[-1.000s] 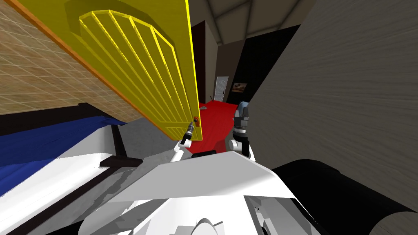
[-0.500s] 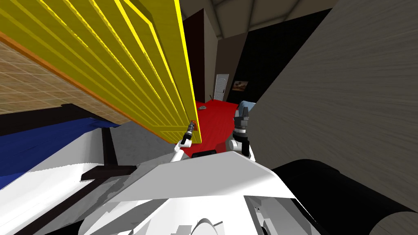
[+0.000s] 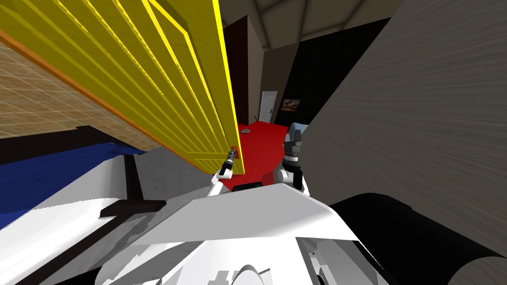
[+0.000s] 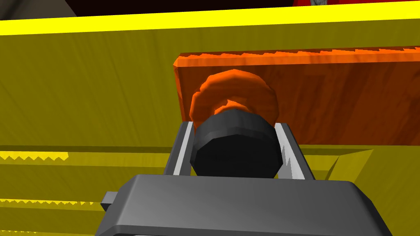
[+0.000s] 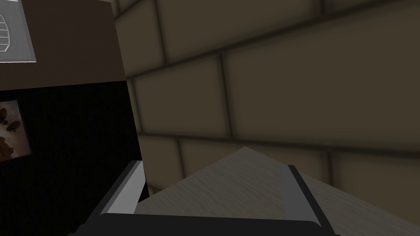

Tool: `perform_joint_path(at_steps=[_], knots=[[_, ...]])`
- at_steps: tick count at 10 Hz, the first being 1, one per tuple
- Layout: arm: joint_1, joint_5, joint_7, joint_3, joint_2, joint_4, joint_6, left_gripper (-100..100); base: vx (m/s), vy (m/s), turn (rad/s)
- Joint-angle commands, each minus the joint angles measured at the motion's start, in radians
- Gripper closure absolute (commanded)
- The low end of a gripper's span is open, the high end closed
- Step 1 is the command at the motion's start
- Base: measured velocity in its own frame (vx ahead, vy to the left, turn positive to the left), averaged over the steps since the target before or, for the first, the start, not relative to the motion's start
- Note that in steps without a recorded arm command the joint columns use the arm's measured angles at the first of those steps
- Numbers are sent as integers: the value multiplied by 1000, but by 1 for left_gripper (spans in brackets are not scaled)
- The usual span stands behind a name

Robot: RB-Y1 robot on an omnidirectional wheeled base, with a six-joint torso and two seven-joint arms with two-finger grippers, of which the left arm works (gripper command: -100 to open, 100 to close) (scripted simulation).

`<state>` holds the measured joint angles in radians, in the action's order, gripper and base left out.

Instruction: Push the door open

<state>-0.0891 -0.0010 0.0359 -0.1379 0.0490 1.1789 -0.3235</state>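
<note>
The yellow door [image 3: 148, 74] with raised ribs stands ajar at upper left, its free edge facing me. Near that edge an orange plate [image 4: 348, 98] carries a black round knob [image 4: 236, 151] on an orange collar. My left gripper [image 4: 236, 128] is shut on the knob, one finger pressing each side; from the head camera the left gripper [image 3: 231, 157] sits at the door's lower corner. My right gripper [image 3: 293, 143] is held up beside the grey wall, and its fingers [image 5: 131, 184] stand wide apart with nothing between them.
A grey wall [image 3: 421, 123] runs close along my right. Red floor [image 3: 262, 141] shows through the gap past the door's edge, with a white door [image 3: 268, 106] far beyond and a black area beside it. A tan tiled wall [image 3: 39, 104] and a blue surface [image 3: 44, 168] lie left.
The door now fills more of my view at upper left. My left gripper has come onto the knob. The right arm has not moved.
</note>
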Motion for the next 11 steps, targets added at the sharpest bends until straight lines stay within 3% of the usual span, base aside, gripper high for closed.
perform_joint_path(at_steps=[1, 7, 8, 11], knots=[[-2, 0, 0, 1, 0, 2, -2, 100, 0, 0, 0], [-11, 6, -26, 66, 22, -9, 3, 100, 184, -32, 79], [3, 2, -29, 51, 25, 10, 14, -100, -33, -14, 83], [11, -1, -41, 47, 8, 19, 20, -100, -218, 15, 25]])
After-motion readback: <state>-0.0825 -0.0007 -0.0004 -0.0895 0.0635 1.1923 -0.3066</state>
